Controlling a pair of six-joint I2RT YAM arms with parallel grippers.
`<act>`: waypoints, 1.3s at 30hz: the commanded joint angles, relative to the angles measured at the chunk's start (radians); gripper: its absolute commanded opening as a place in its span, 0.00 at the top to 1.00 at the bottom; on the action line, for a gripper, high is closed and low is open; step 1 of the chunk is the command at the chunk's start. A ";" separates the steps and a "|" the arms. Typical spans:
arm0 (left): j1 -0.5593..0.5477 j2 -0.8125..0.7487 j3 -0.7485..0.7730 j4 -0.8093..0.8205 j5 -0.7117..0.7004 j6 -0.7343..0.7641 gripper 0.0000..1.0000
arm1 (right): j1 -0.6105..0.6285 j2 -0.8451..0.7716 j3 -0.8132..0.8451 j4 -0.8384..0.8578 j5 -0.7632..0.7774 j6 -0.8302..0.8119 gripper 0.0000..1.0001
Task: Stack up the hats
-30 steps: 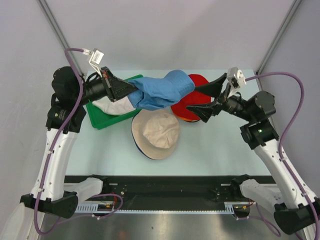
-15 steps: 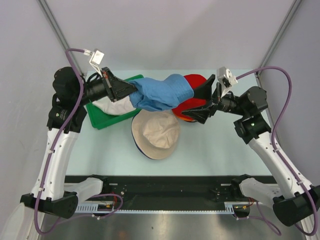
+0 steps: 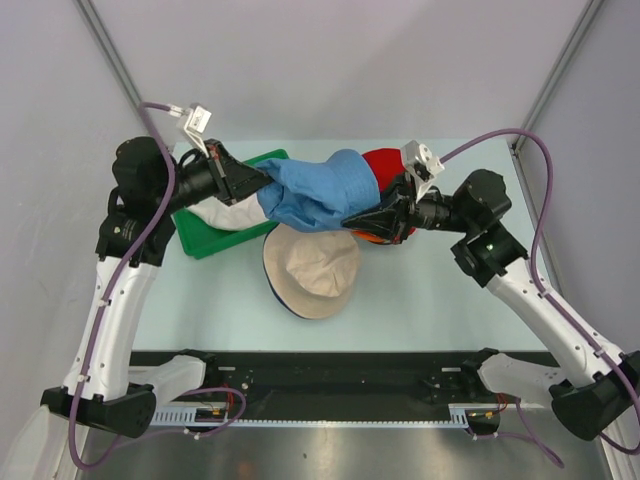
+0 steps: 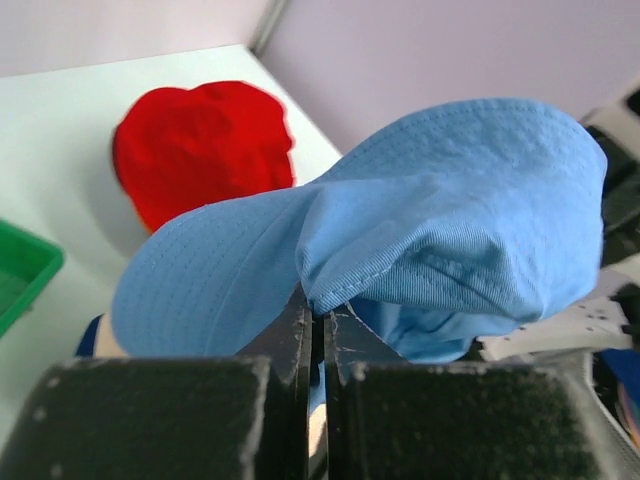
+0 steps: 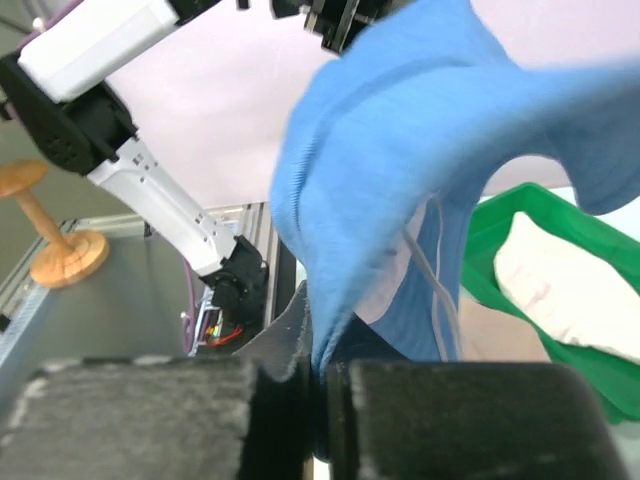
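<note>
My right hand (image 3: 365, 212) has swung in and now pinches the brim of the light blue hat (image 3: 325, 190), while my left hand (image 3: 262, 182) stays clamped on the opposite edge. The hat hangs spread between both hands above the desk (image 3: 420, 290), beside the red hat (image 3: 385, 165), so I judge it ready to place.

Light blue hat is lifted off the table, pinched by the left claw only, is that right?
Not quite. The light blue hat is lifted off the table, but both claws pinch it. The left claw is shut on one edge, and the right wrist view shows the right claw shut on its fabric too.
</note>
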 commanded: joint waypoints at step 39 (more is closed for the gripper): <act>0.008 -0.184 -0.105 -0.163 -0.567 0.274 0.12 | 0.202 -0.272 -0.450 -0.078 0.767 0.627 1.00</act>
